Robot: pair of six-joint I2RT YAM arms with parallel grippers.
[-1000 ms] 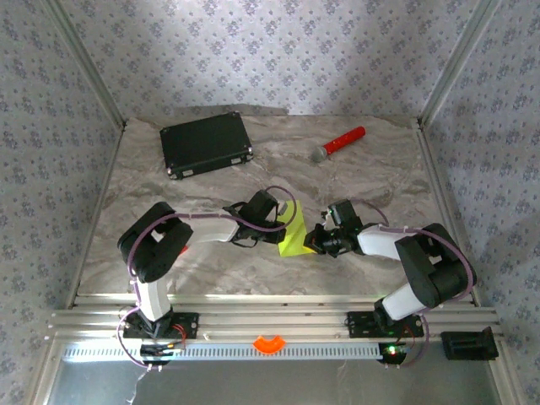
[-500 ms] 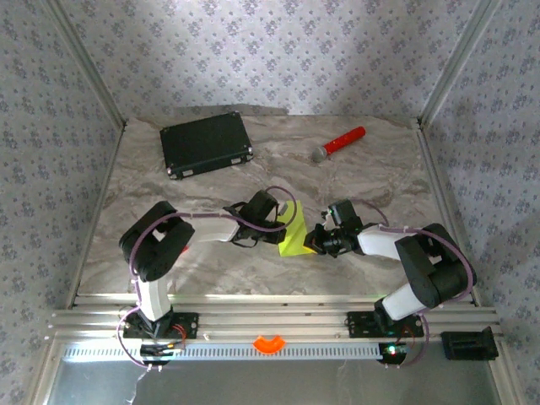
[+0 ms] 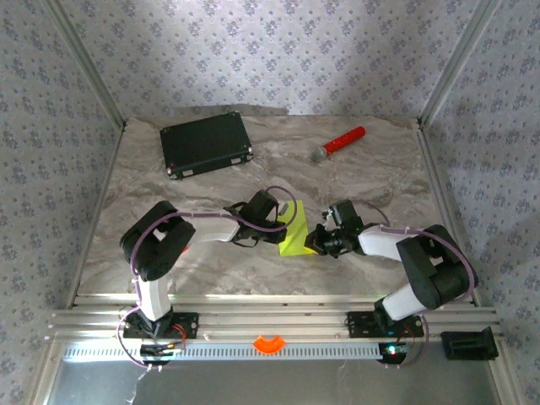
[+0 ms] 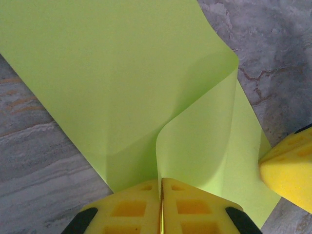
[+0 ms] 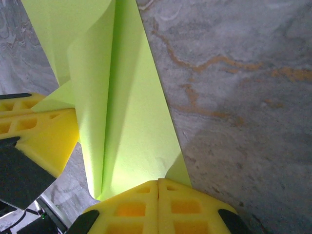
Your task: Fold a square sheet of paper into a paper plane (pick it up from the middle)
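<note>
lime paper (image 4: 112, 73) pinched, left claw (image 4: 161, 189); right claw (image 5: 158, 190) shut on top of it

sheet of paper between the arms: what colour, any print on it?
The square sheet of paper is plain lime yellow-green, unmarked; clearest in the left wrist view.

The right arm's black elbow (image 3: 432, 272) has stayed in about the same place over the marbled table (image 3: 380, 169). The left arm's black elbow (image 3: 154, 246) has edged a touch to the right. Any shift in the thin lime yellow-green square sheet of paper (image 3: 294, 236) between them is too small to tell.
</note>
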